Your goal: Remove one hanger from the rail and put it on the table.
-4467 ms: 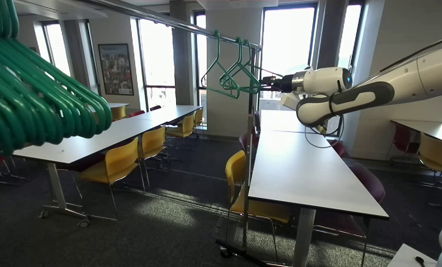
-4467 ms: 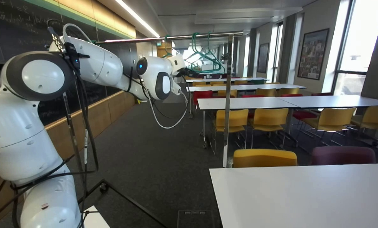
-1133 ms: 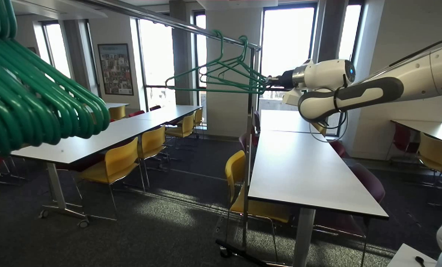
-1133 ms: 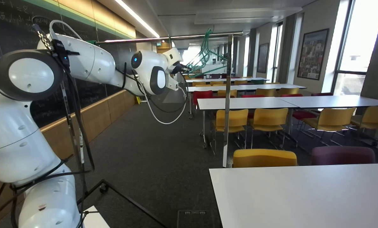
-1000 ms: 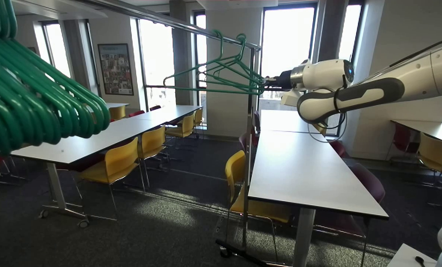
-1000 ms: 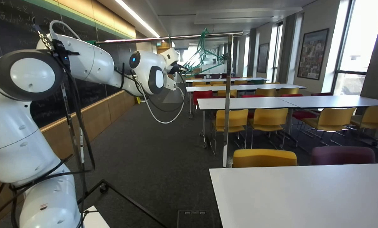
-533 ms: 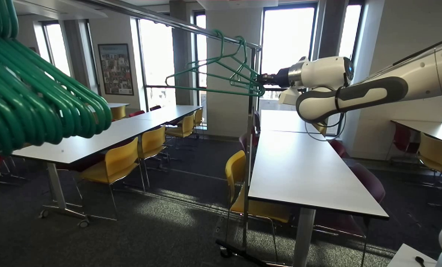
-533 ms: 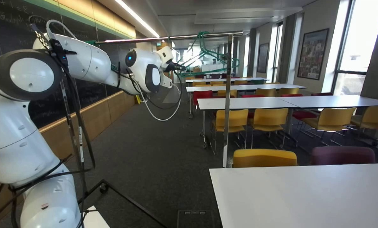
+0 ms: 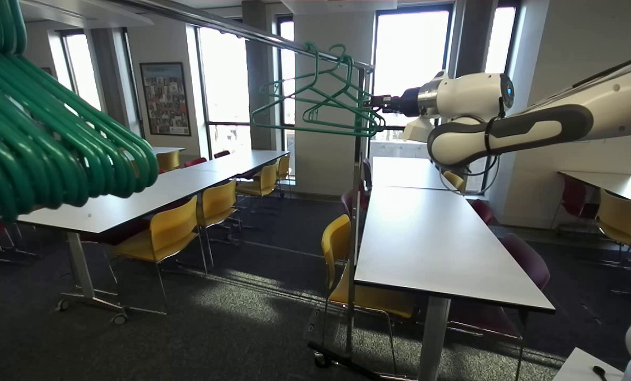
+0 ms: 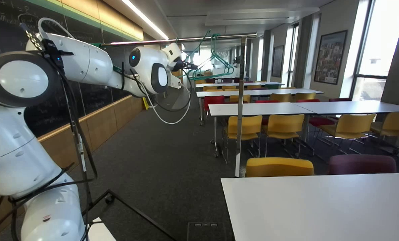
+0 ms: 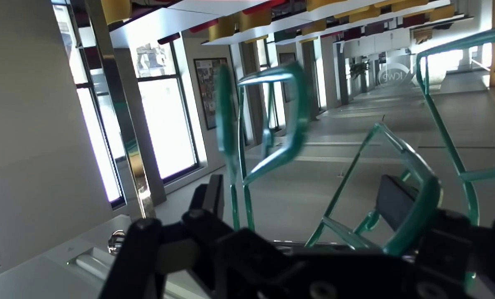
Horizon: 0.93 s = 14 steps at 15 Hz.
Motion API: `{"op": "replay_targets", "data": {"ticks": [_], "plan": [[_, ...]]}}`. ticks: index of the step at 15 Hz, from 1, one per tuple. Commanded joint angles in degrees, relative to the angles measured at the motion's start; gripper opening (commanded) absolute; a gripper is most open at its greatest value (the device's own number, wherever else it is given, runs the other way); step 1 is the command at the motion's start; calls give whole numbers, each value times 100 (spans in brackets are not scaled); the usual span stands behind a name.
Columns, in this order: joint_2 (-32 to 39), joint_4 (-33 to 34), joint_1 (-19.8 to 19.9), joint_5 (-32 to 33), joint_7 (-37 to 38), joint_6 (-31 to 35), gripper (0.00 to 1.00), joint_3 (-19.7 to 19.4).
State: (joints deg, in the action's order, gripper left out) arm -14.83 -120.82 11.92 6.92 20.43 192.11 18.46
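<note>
Hanger — hook up at rail, body slanting — tool spread.

In an exterior view, a framed poster is mounted on a wall between two windows, and a white table is lined by yellow chairs. In an exterior view, a chalkboard marked with white writing is bordered below by wood panelling; a strip light is set in the ceiling, and the dark floor is carpeted.
</note>
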Motion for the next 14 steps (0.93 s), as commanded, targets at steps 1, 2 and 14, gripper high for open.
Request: {"op": "replay_targets", "data": {"ticks": [1, 2, 14], "plan": [[-180, -89, 51, -21, 15, -97, 100, -42], [-186, -153, -14, 1, 5, -122, 100, -91], [-436, -565, 12, -15, 13, -90, 100, -77]]}}
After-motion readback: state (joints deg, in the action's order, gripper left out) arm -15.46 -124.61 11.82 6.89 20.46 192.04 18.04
